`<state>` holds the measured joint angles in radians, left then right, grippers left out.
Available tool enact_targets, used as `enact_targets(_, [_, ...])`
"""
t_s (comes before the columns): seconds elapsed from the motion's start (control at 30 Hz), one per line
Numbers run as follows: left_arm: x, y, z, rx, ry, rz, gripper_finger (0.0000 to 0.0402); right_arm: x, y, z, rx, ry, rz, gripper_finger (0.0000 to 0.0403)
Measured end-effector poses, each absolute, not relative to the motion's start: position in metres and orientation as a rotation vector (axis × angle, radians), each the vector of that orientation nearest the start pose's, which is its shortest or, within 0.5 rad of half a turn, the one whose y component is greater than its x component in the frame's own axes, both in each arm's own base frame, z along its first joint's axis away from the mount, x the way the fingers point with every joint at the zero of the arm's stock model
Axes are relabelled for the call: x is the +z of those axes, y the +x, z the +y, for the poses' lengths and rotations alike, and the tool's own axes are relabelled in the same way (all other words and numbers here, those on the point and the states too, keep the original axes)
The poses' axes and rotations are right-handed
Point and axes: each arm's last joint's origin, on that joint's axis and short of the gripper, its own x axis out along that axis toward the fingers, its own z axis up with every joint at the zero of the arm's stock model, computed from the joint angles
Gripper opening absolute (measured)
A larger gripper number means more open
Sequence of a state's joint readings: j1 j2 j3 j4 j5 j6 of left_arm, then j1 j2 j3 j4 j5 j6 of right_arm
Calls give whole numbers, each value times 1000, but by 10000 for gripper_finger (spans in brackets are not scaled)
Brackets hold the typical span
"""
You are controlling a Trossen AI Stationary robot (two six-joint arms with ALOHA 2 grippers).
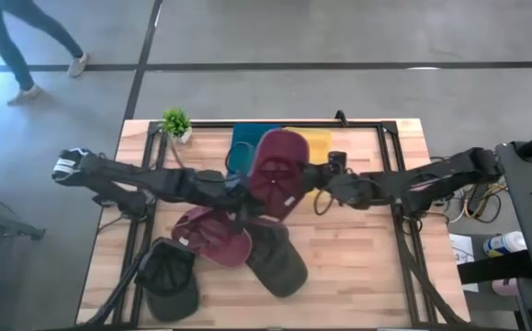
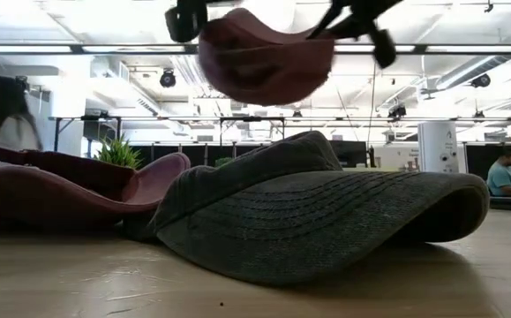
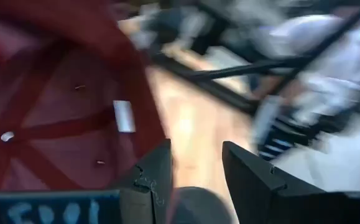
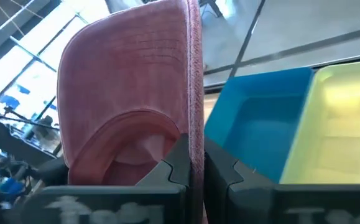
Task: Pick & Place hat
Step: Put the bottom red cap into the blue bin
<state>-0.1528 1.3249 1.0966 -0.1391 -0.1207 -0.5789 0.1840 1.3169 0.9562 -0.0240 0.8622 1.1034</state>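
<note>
No legible text anywhere. Blurred pale lettering on the label strip of the left gripper [image 3: 195,177] and on the right gripper [image 4: 195,168], unreadable in both wrist views. Small white tag [image 3: 123,116] inside the maroon hat [image 3: 49,118], blank or too blurred.

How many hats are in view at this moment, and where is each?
4. One maroon hat is held above the table in the right gripper. A second maroon hat lies on the table, a dark hat beside it, and a black hat near the front-left corner. Others may be hidden.
</note>
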Motion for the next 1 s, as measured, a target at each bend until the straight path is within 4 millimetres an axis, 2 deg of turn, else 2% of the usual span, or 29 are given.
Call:
enact_targets(0.1, [324, 303, -38, 291, -488, 399, 138, 298, 299, 33, -762, 844, -48, 13])
enact_targets(0.2, [323, 308, -33, 484, -430, 365, 138, 302, 314, 37, -721, 826, -13, 13])
enact_targets(0.4, [323, 308, -28, 676, -298, 337, 138, 320, 336, 42, -693, 780, -17, 13])
enact_targets(0.53, [321, 299, -28, 804, -219, 323, 138, 326, 337, 44, -634, 807, 23, 13])
enact_targets(0.77, [328, 292, -37, 806, -76, 336, 138, 328, 335, 39, -575, 862, 42, 13])
enact_targets(0.87, [332, 287, -51, 760, 53, 365, 138, 330, 335, 35, -569, 866, 44, 13])
enact_targets(1.0, [339, 278, -79, 617, 291, 423, 138, 331, 335, 24, -581, 863, 41, 13])
